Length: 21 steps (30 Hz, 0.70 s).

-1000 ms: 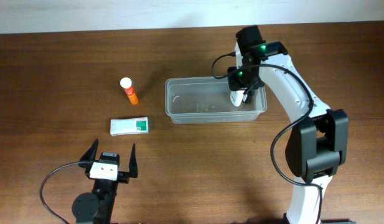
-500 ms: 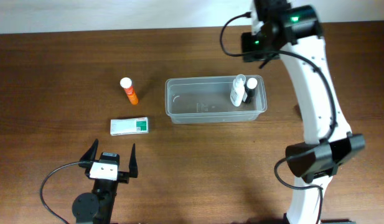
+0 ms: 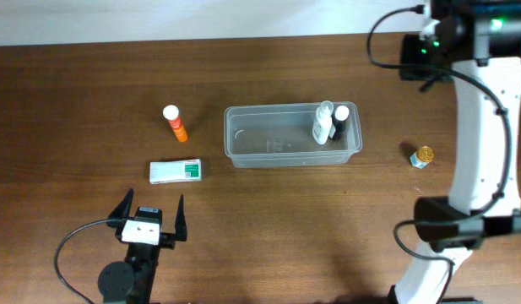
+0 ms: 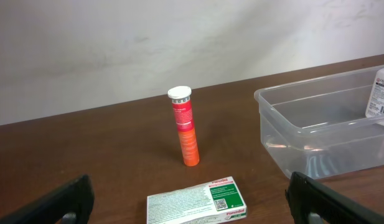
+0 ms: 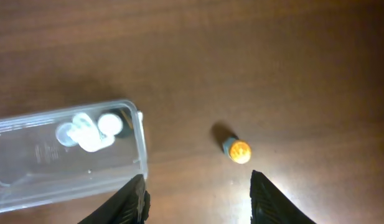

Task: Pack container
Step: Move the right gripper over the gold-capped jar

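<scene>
Left jaws stand spread wide and empty at the desk's [image 3: 74, 101] near edge in the overhead view. The container [image 3: 273, 145] lies well apart, ahead and to their right. It is one container holding two bottles [image 3: 322, 125] at its right end. Outside it are one orange tube [image 3: 176, 125], one box [image 3: 176, 171] and one gold-capped jar [image 3: 422, 156].

Left wrist view: the tube stands upright, with the box nearer and the container off to the right.

Right wrist view: right jaws hang parted, gripping nothing — high above the desk, the container's bottle end just past one finger.

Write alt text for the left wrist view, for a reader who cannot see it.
An orange tube with a white cap stands upright on a brown table, a green-and-white box lying flat in front of it. To the right, a clear container holds a white bottle.
</scene>
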Available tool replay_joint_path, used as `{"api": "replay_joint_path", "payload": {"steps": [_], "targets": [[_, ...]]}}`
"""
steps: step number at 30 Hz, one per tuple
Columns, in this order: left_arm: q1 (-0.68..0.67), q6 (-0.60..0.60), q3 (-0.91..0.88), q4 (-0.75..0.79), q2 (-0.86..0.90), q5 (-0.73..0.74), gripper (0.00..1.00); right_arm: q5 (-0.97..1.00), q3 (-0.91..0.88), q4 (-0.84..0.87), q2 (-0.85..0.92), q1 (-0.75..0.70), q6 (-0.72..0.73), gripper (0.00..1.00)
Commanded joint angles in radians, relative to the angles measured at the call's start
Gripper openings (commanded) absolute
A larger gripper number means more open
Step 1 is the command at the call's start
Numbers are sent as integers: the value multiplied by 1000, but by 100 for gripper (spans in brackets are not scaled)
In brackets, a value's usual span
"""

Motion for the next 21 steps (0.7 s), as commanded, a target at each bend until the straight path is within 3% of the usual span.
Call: {"api": "replay_joint_path", "payload": {"steps": [1, 10, 11, 13, 15, 21], "targets": [[6, 16, -8, 2, -9, -4, 99, -17, -122, -7, -124, -42, 11, 49], [6, 16, -8, 2, -9, -4, 99, -10, -522, 58, -237, -224, 143, 64], [6, 16, -8, 2, -9, -4, 99, -13, -559, 79, -235, -245, 174, 69], [6, 16, -8, 2, -9, -4, 99, -45, -640, 127, -232, -283, 224, 91], [6, 16, -8, 2, -9, -4, 99, -118, -734, 190, -232, -316, 225, 97], [6, 16, -8, 2, -9, -4, 99, -177, -982, 411, -232, -341, 216, 98]]}}
